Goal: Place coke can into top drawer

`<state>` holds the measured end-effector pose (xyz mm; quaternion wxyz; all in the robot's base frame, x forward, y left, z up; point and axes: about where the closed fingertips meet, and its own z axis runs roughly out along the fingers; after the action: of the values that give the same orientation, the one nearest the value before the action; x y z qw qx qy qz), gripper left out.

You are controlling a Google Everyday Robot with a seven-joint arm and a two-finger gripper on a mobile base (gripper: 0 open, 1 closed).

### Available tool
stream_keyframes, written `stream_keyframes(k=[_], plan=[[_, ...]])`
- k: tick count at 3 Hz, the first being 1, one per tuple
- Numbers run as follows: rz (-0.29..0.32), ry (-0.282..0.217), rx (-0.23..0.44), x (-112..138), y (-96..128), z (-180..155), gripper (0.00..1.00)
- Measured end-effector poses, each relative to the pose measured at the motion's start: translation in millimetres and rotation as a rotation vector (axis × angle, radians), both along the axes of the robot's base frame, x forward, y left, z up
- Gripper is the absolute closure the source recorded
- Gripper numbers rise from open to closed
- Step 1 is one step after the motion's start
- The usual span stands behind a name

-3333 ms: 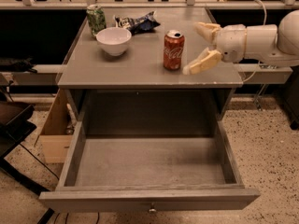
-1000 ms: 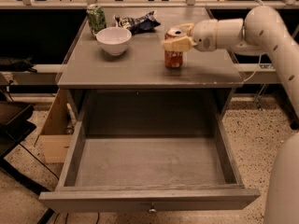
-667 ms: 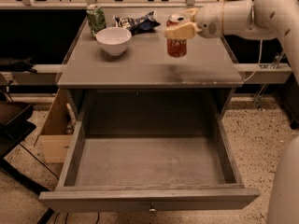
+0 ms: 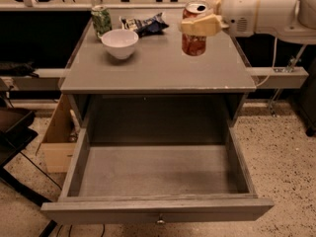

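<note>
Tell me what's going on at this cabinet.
The robot's pincer is shut on the coke can, holding it above the right rear of the cabinet top. The top drawer is pulled open, with the can not yet in it. A white bowl, green can and snack bag sit at the back left.

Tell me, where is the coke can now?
In the camera view, the coke can is clamped in the gripper over the right rear of the cabinet top, right of the white bowl, beyond the open top drawer.

The gripper (image 4: 194,14) has closed on the coke can (image 4: 193,44); the can now hangs lifted above the cabinet top (image 4: 148,68), far right.
</note>
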<state>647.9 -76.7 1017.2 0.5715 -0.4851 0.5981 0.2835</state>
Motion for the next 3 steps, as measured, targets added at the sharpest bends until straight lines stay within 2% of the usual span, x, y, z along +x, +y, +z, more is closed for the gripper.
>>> stream_keyframes(k=[1,2,3], plan=[[-0.017,-0.046,0.035,-51.5,-3.8,-3.8,1.00],[-0.025,-0.040,0.038,-85.1,-8.5,-65.4,1.00],[0.021,0.014,0.003,-102.2,12.3,-165.6,1.00]])
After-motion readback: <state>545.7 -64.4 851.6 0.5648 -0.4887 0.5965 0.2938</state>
